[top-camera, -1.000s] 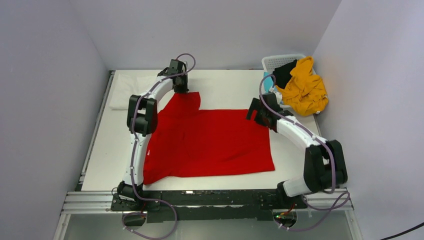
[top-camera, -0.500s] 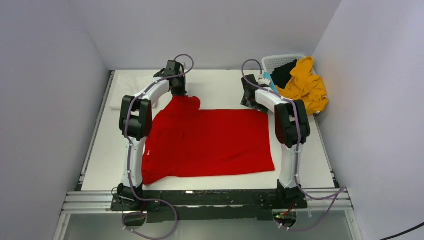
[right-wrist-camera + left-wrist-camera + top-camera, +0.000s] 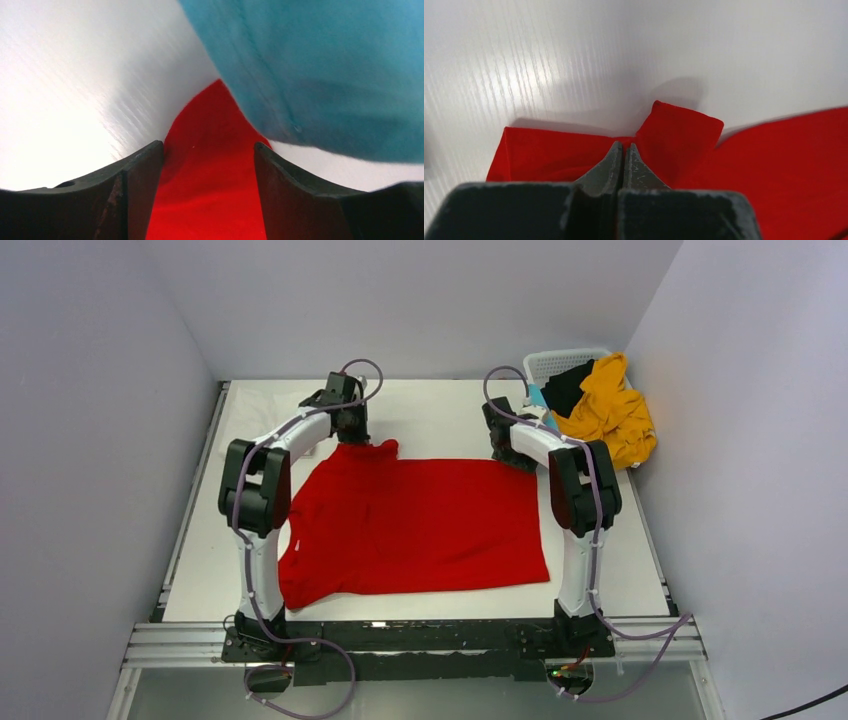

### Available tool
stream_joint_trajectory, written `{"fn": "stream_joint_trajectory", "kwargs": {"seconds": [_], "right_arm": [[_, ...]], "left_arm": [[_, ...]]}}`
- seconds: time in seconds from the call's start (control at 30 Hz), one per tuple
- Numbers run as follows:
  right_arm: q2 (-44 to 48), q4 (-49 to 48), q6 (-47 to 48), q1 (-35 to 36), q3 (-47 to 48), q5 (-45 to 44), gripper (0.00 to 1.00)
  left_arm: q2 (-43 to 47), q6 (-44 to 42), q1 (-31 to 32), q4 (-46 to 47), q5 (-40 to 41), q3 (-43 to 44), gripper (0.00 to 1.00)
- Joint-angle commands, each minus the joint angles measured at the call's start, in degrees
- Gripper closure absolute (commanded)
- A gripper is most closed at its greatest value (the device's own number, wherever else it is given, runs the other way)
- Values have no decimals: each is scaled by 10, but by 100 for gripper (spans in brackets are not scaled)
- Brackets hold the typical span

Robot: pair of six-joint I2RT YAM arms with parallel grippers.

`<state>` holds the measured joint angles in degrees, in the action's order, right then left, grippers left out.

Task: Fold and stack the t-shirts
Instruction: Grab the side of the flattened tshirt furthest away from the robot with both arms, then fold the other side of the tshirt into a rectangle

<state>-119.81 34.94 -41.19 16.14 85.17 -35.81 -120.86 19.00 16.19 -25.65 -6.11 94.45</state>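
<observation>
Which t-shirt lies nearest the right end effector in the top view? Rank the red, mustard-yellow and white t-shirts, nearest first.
1. red t-shirt, its far right corner at the right end effector.
2. mustard-yellow t-shirt, heaped to its right.
3. white t-shirt, far left.

White tabletop (image 3: 440,415), pale lilac walls (image 3: 110,390), soft even light

The spread t-shirt (image 3: 420,525) is lying across the middle of the tabletop (image 3: 440,415). The left pincer (image 3: 351,437) is sitting on its far-left sleeve, and the right pincer (image 3: 507,452) is straddling its far-right corner. The basket (image 3: 560,362) is standing at the tabletop's far-right corner, just behind the right pincer, with heaped t-shirts (image 3: 610,415) spilling over its near side.
</observation>
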Motion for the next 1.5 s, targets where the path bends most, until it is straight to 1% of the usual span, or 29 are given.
{"fn": "stream_joint_trajectory", "kwargs": {"seconds": [0.0,0.1,0.2,0.37,0.5,0.53,0.57,0.67,0.9,1.03,1.1,1.17,1.3,1.47], "right_arm": [[31,17,-8,0,-39,-11,35],[27,17,-7,-1,-37,-16,44],[21,9,-2,-1,-32,-17,54],[22,3,13,0,-17,-21,82],[35,-13,34,6,-21,-26,93],[40,-19,43,9,-24,-27,97],[45,-24,49,14,-28,-29,100],[68,-36,59,30,-44,-30,100],[131,-38,53,49,-96,-26,100],[164,-35,52,59,-123,-33,100],[180,-30,52,63,-132,-38,100],[201,-27,53,67,-145,-43,100],[242,-41,61,73,-180,-26,100],[296,-80,85,78,-239,15,100]], "left_arm": [[71,14,6,35,3,-42,100],[90,22,7,17,21,-64,100],[119,22,8,37,18,-101,100],[148,23,13,42,17,-127,100],[169,26,19,40,15,-145,100],[178,28,21,38,20,-151,100],[187,29,23,39,23,-160,100],[215,36,28,37,22,-182,100],[298,58,53,21,57,-253,100],[348,78,69,4,60,-299,100],[374,91,75,-9,86,-319,100],[404,112,82,-14,87,-347,100],[457,131,104,-23,94,-387,100],[501,141,121,-52,99,-417,100]]}}
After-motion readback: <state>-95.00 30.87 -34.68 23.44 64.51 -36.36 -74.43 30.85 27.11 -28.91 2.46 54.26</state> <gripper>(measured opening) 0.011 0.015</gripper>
